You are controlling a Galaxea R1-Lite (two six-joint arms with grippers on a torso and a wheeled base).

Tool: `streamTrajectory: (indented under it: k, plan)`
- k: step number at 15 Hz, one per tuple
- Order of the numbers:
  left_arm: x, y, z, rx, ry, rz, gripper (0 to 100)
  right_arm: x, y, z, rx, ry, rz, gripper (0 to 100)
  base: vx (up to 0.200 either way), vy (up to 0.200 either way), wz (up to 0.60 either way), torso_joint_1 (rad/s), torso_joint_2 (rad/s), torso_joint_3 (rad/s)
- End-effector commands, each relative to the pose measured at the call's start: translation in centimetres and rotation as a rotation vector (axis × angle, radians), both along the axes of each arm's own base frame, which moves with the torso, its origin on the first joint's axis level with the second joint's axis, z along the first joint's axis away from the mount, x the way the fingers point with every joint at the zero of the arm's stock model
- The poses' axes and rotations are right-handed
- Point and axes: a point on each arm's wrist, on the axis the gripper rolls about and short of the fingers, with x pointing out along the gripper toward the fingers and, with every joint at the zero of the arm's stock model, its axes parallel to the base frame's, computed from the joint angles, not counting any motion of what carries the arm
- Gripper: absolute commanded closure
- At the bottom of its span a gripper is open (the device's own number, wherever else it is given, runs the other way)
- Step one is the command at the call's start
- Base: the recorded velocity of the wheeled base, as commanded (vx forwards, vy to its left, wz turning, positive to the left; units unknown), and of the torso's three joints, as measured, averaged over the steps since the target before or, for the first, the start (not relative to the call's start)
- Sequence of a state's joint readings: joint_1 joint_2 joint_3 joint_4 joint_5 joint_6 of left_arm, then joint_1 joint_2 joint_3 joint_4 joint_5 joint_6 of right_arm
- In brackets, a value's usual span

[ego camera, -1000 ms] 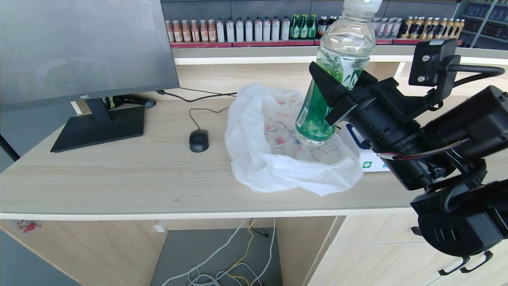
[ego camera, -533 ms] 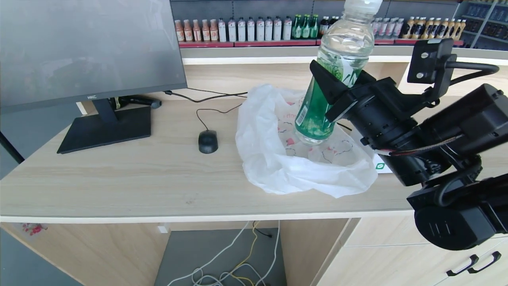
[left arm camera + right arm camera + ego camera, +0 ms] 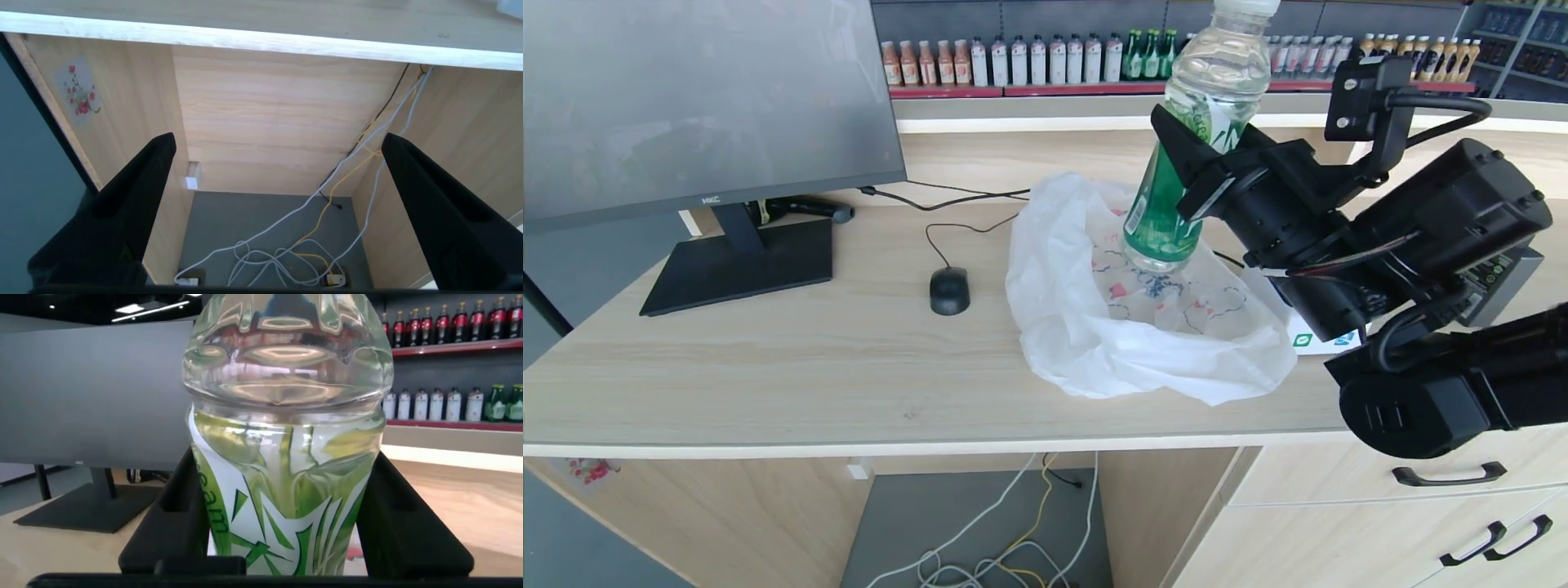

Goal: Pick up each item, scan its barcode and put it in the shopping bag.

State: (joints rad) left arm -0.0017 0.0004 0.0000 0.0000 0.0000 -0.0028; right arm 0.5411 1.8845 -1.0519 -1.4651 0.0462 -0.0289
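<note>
My right gripper (image 3: 1205, 159) is shut on a clear bottle (image 3: 1205, 122) with a green label and holds it upright, tilted slightly. The bottle's base hangs high above the open mouth of the white shopping bag (image 3: 1127, 343), which lies crumpled on the wooden counter (image 3: 768, 359). A barcode faces left on the label's lower part. In the right wrist view the bottle (image 3: 286, 457) sits between the black fingers (image 3: 176, 514). My left gripper (image 3: 278, 204) is open in front of the counter's edge, over the cables under the desk.
A monitor (image 3: 703, 98) on a black stand occupies the counter's left. A black mouse (image 3: 949, 290) lies left of the bag. A grey device (image 3: 1499, 278) and a white card (image 3: 1319, 341) sit right of the bag. Shelves of bottles (image 3: 1029, 61) line the back.
The head view shifted first. Since then my right gripper has carried the bottle a little left and farther back over the bag, uncovering the grey device.
</note>
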Motion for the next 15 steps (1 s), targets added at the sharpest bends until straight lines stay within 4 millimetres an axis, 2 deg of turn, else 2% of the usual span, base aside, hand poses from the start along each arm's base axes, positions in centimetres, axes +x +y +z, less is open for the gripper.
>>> streamTrajectory:
  k: [1, 6, 9, 15]
  plan:
    - [0.0, 0.0, 0.0, 0.0, 0.0, 0.0, 0, 1.4, 1.1, -0.5, -0.001, 0.0, 0.004, 100, 0.0, 0.0, 0.0, 0.0, 0.0, 0.0]
    - [0.0, 0.0, 0.0, 0.0, 0.0, 0.0, 0, 3.2, 1.7, -2.8, -0.027, 0.068, 0.004, 100, 0.0, 0.0, 0.0, 0.0, 0.0, 0.0]
    - [0.0, 0.0, 0.0, 0.0, 0.0, 0.0, 0, 4.7, 2.5, -3.8, -0.027, 0.068, 0.004, 100, 0.0, 0.0, 0.0, 0.0, 0.0, 0.0]
    - [0.0, 0.0, 0.0, 0.0, 0.0, 0.0, 0, 5.9, 3.3, -5.1, -0.034, 0.081, 0.003, 100, 0.0, 0.0, 0.0, 0.0, 0.0, 0.0]
